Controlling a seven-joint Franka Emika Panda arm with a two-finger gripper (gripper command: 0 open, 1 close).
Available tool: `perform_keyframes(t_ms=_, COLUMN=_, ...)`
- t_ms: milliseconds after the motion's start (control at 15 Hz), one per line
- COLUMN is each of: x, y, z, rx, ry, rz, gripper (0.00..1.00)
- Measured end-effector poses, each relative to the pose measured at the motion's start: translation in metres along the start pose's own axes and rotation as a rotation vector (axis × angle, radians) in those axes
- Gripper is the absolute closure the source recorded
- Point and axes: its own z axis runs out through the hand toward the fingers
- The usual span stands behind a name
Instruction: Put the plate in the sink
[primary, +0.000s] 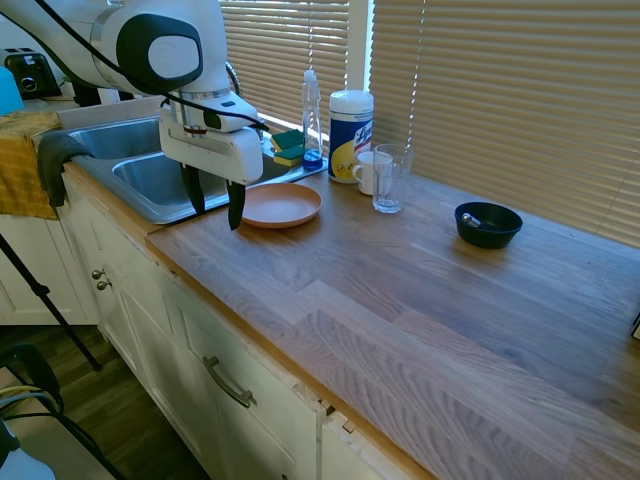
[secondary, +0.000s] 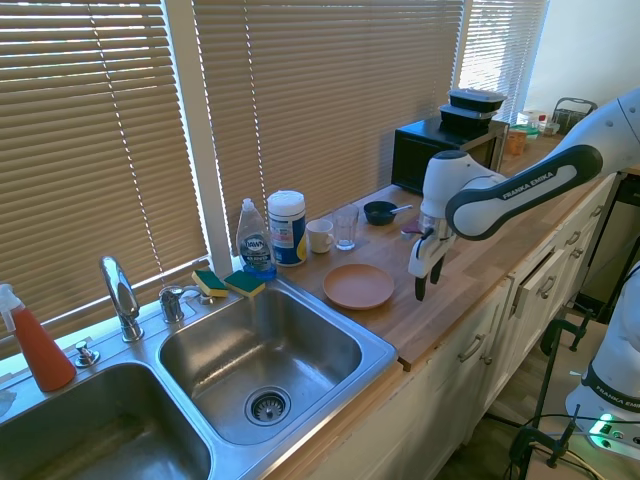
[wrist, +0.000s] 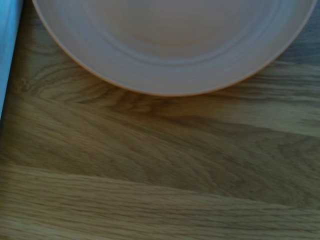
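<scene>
- Second exterior view: my gripper (secondary: 428, 283), fingers spread and empty, hangs beside the plate (secondary: 358, 286), positioned for its near rim.
- Plate lies flat near the sink (secondary: 262, 372).

Orange-tan plate (primary: 281, 205), brown wood-grain surface (primary: 420, 300), shiny steel sink (secondary: 255, 365), dark blue bowl (primary: 488, 224), white arm.

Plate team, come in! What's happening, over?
Claw open, empty, beside plate. Plate flat on counter, not in sink yet. Nothing in the way.
</scene>
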Motion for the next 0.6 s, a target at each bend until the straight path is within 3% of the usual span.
perform_keyframes(t_ms=267, x=0.002, y=0.000, z=-0.002, rx=0.008, ry=-0.002, rz=0.009, gripper=0.00)
perform_keyframes(t_ms=600, x=0.042, y=-0.004, z=-0.016, rx=0.073, ry=0.012, rz=0.079, gripper=0.00)
